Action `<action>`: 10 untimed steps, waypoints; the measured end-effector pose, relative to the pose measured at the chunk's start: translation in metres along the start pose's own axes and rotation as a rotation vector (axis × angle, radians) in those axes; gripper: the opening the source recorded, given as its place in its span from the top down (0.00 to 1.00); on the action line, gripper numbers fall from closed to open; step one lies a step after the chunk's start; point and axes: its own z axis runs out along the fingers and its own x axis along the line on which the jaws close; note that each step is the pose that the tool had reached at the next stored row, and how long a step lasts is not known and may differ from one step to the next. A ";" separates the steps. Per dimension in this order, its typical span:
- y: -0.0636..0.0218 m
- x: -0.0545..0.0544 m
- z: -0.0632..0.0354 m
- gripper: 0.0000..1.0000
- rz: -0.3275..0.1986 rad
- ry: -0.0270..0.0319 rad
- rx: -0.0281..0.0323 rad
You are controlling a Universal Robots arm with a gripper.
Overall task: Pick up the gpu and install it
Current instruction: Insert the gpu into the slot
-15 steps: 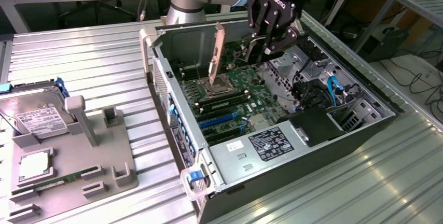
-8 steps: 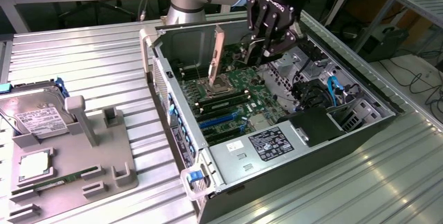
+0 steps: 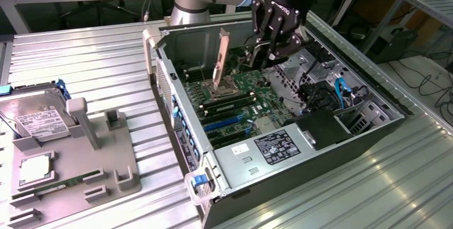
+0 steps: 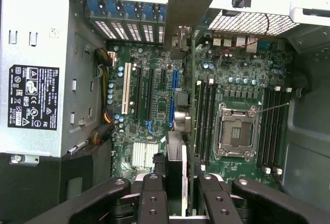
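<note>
The gripper [image 3: 266, 54] is clamping the gpu [image 3: 222, 54], holding it on edge over the open computer case [image 3: 354, 133], above the motherboard [image 4: 154, 115]. The pickup is done; seating it in a slot is not.

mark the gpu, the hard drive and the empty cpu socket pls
gpu [image 3: 222, 54]: exterior view, on its upright metal bracket strip.
hard drive [image 3: 37, 122]: exterior view, on its white label.
cpu socket [image 4: 235, 132]: wrist view, on the middle of the open socket.
</note>
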 end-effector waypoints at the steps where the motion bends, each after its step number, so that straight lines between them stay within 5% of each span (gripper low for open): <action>1: 0.0000 0.000 0.0010 0.72 0.000 -0.0001 0.0001; 10: -0.0003 0.000 0.0072 0.72 0.000 -0.0001 0.0000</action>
